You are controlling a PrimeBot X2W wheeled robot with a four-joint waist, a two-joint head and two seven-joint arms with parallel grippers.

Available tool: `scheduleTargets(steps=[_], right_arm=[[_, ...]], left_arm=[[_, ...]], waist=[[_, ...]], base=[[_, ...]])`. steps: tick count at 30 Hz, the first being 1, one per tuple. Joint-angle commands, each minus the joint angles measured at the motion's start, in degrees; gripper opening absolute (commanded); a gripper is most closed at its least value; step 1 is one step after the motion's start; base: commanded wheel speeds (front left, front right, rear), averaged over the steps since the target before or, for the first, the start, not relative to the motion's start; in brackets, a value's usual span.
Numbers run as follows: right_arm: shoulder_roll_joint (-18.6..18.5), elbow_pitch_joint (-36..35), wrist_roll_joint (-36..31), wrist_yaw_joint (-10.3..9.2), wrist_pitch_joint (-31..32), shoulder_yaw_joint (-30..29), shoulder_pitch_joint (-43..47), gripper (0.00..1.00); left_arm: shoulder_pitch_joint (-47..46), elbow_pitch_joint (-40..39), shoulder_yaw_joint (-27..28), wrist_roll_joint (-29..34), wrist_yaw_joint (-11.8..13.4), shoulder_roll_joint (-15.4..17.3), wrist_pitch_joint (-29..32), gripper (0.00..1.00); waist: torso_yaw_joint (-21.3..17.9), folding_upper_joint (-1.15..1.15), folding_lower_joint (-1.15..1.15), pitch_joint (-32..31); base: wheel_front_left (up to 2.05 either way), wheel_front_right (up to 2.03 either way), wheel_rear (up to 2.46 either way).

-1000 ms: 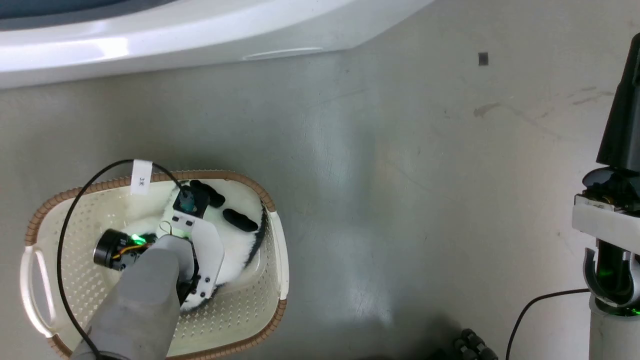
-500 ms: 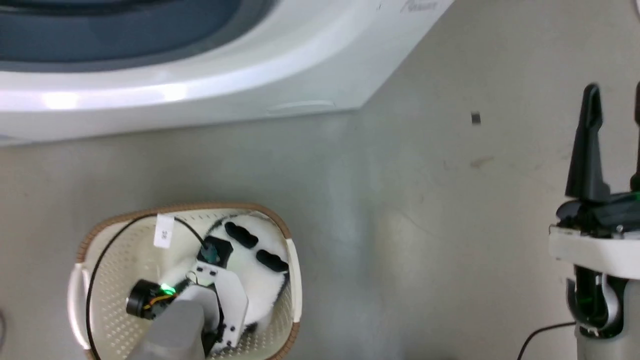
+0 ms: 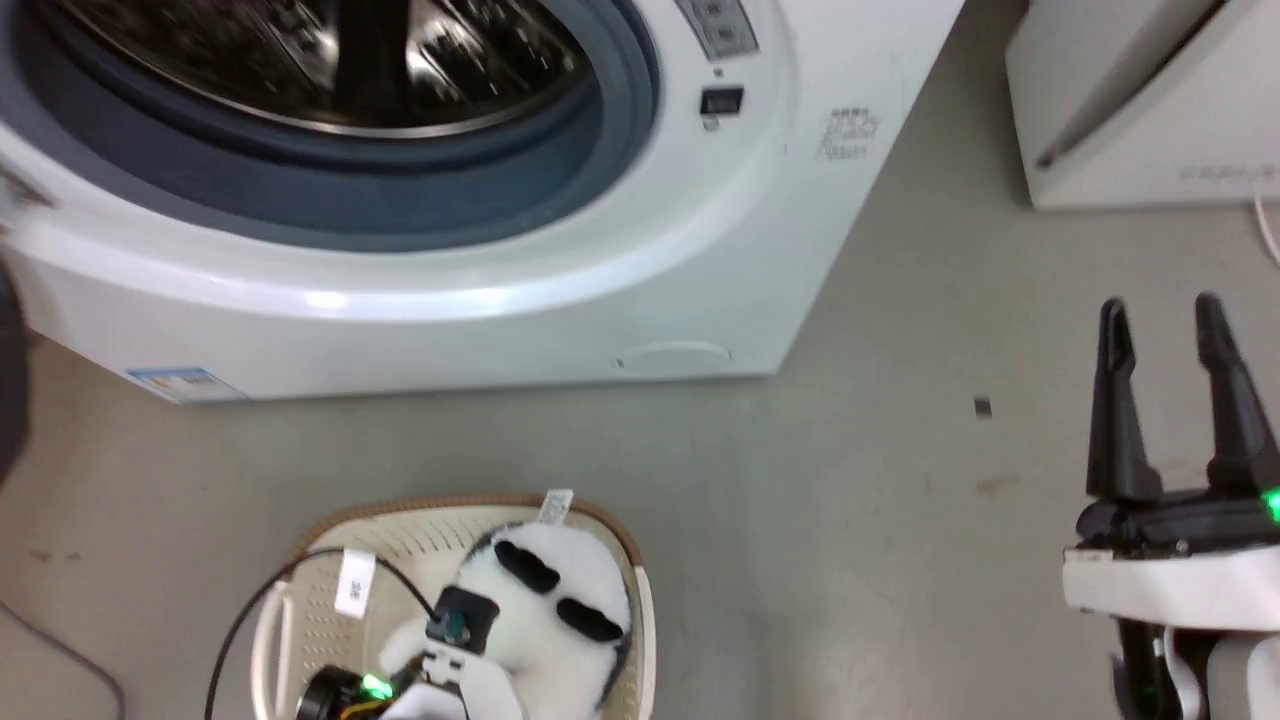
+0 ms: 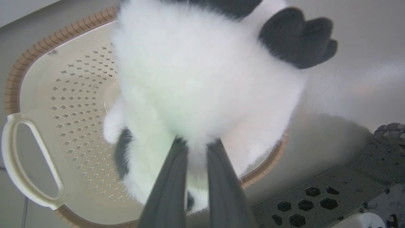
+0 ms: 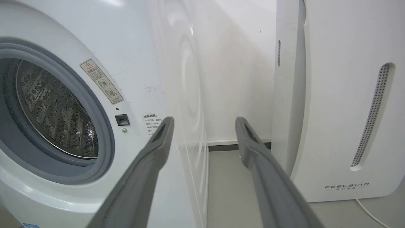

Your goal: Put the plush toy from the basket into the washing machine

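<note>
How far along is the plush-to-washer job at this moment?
Done: the left gripper is shut on the plush toy, which looks raised over the basket. In hand: the carry. Left: bringing it to the washing machine, whose drum stands open, and releasing it inside. The right gripper is open, empty.

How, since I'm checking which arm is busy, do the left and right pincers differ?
The left pincer is shut on the plush; the right pincer is open and empty. The left one is over the basket; the right one hangs apart, over the floor to the right of the washer. Both have two long dark fingers.
</note>
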Motion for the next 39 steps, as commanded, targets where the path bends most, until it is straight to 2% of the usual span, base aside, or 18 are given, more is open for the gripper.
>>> scheduleTargets(steps=[1,11,19,29,39], right_arm=[[-0.03,0.24,-0.35,-0.04,-0.26,0.15,1.13,1.00],[-0.03,0.83,-0.56,-0.04,-0.26,-0.21,5.51,1.00],[-0.03,1.04,-0.36,-0.04,-0.26,-0.62,7.76,1.00],[-0.03,0.85,-0.17,-0.04,-0.26,-0.51,9.15,1.00],[-0.03,0.42,-0.58,-0.04,-0.26,-0.14,9.27,1.00]], left_arm=[[0.82,-0.06,-0.43,-0.07,-0.18,-0.04,-0.91,0.00],[3.17,-1.04,-1.67,-0.46,0.22,-0.70,-5.93,0.00],[4.45,-5.85,-1.25,-1.04,1.39,-0.67,-7.26,0.00],[7.52,-21.80,1.96,-0.53,4.99,1.99,-7.32,0.00],[9.80,-36.21,7.68,1.11,9.23,3.41,-7.33,0.00]], waist=[[1.55,0.00,0.00,-3.43],[4.04,0.00,0.00,-9.58],[5.45,0.00,0.00,-12.74],[6.58,0.00,0.00,-14.69],[6.09,0.00,0.00,-15.08]], base=[[0.00,0.00,0.00],[0.00,0.00,0.00],[0.00,0.00,0.00],[0.00,0.00,0.00],[0.00,0.00,0.00]])
